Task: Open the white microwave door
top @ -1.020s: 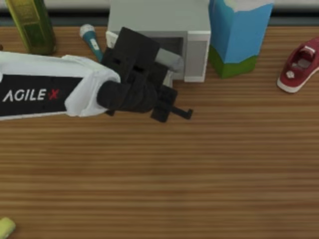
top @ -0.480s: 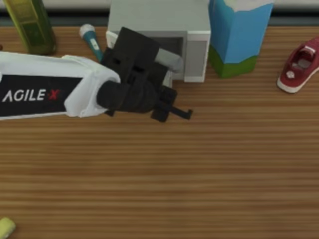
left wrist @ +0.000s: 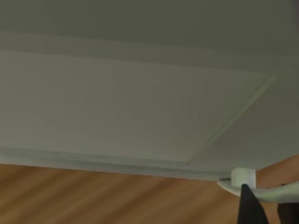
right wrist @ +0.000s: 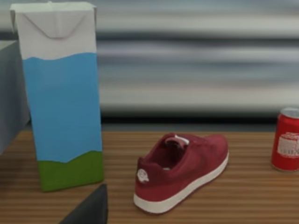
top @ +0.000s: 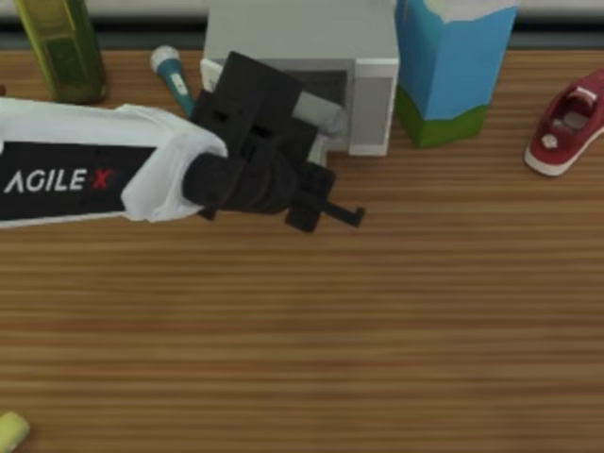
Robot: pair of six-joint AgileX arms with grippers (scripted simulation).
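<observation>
Even, soft light falls across the worktop [top: 377,330]; shadows are faint, and the right wrist view's backdrop is blurred.

The white microwave door [top: 326,113], grey-windowed, stands closed at the table's back.

looking straight down at the table [top: 377,311] from above; left wrist pressing very near the microwave door [left wrist: 131,102]; right wrist facing level across the tabletop — sharing carton [right wrist: 63,93] and red shoe [right wrist: 180,170] with the top view.
</observation>
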